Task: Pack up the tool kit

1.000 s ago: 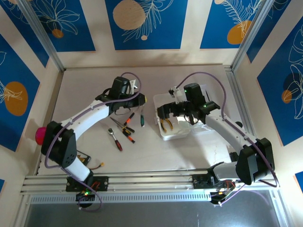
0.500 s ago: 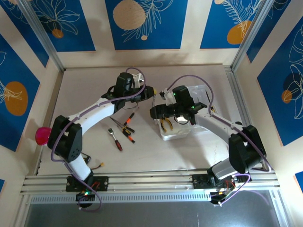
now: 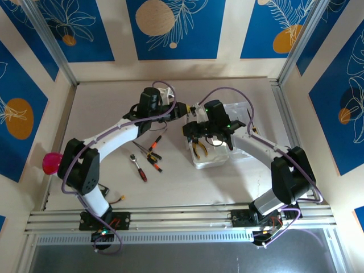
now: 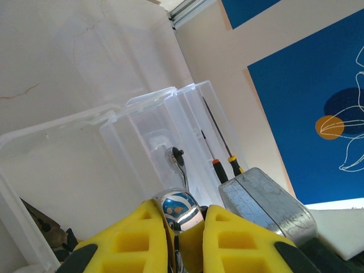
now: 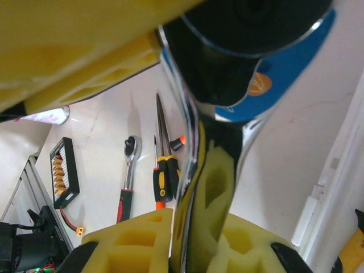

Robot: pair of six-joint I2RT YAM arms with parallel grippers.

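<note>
The tool kit's clear plastic case (image 3: 211,154) lies open at mid-table, with yellow-handled pliers (image 3: 199,149) in it. Just above its left end my two grippers meet. A shiny chrome tool (image 4: 180,207) sits between the yellow fingers of my left gripper (image 3: 183,110), which is shut on it. My right gripper (image 3: 191,127) is shut on the same chrome tool (image 5: 193,170) from the other end. In the right wrist view the left gripper's yellow finger (image 5: 85,51) crosses the top. A ratchet (image 3: 138,166) and screwdrivers (image 3: 153,153) lie loose on the table left of the case.
A pink ball (image 3: 51,162) sits at the left edge. A flat black card with orange marks (image 5: 63,170) lies near the front rail. Blue patterned walls close in the table, and the case's lid (image 4: 187,131) lies open to the right of the tray.
My right gripper has swung left from over the case to the left gripper and closed on the chrome tool. The left gripper moved slightly right, tool still between its fingers.
</note>
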